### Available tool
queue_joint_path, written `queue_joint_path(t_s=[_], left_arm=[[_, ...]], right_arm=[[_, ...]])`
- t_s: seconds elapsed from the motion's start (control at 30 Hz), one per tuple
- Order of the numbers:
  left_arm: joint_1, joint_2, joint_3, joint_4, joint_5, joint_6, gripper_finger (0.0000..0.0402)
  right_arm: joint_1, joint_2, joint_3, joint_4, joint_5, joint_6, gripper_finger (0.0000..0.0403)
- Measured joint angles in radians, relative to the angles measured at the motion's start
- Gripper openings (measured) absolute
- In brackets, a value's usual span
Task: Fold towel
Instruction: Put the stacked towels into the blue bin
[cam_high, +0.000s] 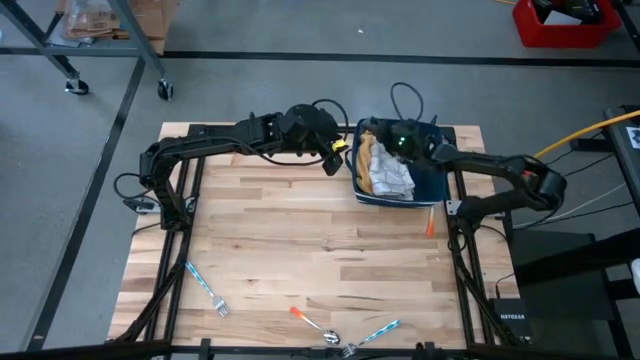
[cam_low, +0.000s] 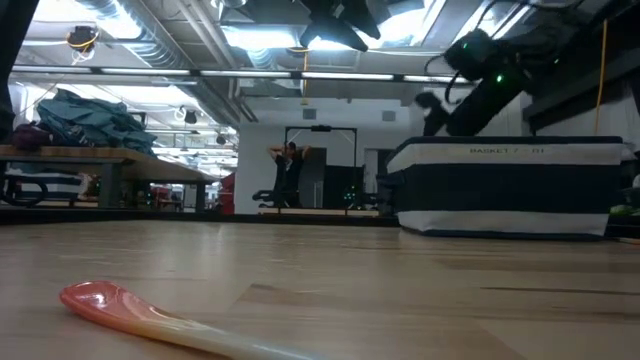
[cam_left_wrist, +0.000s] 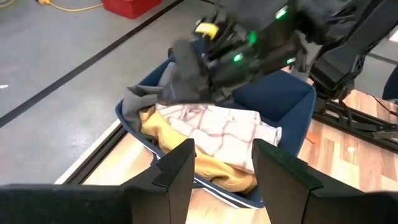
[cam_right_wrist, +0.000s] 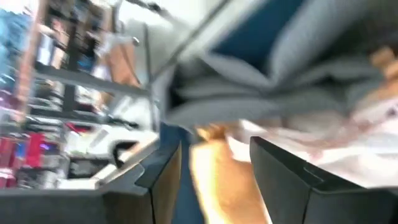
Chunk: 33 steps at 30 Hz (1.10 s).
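On the table's near edge we've got a blue-handled fork toward the left corner, then an orange-handled spoon and another blue-handled fork around the middle. Up at the far edge, the left gripper hangs just beside the left wall of the blue basket, fingers spread apart with nothing between them. The basket sits at the table's far right corner, and the towels are piled in it: a yellow towel at the bottom, a white checked towel over it, a grey towel on top. The right gripper is down over that pile at the basket's far side, fingers parted above the cloth, with nothing between them. A small orange item lies just outside the basket's near wall.
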Motion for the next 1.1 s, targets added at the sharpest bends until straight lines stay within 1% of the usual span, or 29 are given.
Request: queue_joint_path(t_s=[0.13, 0.27, 0.4, 0.63, 0.8, 0.93, 1.1], left_arm=[[0.000, 0.000, 0.000, 0.000, -0.003, 0.000, 0.0153], [0.000, 0.000, 0.000, 0.000, -0.003, -0.002, 0.0153], [0.000, 0.000, 0.000, 0.001, -0.003, -0.005, 0.0153], [-0.001, 0.000, 0.000, 0.000, -0.003, -0.013, 0.0153], [-0.001, 0.000, 0.000, 0.000, -0.003, -0.015, 0.0153], [-0.001, 0.000, 0.000, 0.000, -0.003, -0.015, 0.0153], [-0.001, 0.000, 0.000, -0.004, -0.003, -0.015, 0.0153]], right_arm=[[0.000, -0.053, 0.001, 0.004, 0.092, -0.002, 0.0195], [-0.001, -0.047, 0.001, 0.009, 0.121, -0.002, 0.0195], [-0.001, 0.009, 0.002, 0.047, 0.117, -0.002, 0.0195], [-0.001, 0.160, 0.002, 0.152, 0.105, 0.000, 0.0195], [-0.001, 0.245, 0.004, 0.171, 0.094, 0.000, 0.0195], [-0.001, 0.253, 0.004, 0.175, 0.085, 0.000, 0.0195], [-0.001, 0.171, 0.002, 0.167, 0.067, -0.026, 0.0195]])
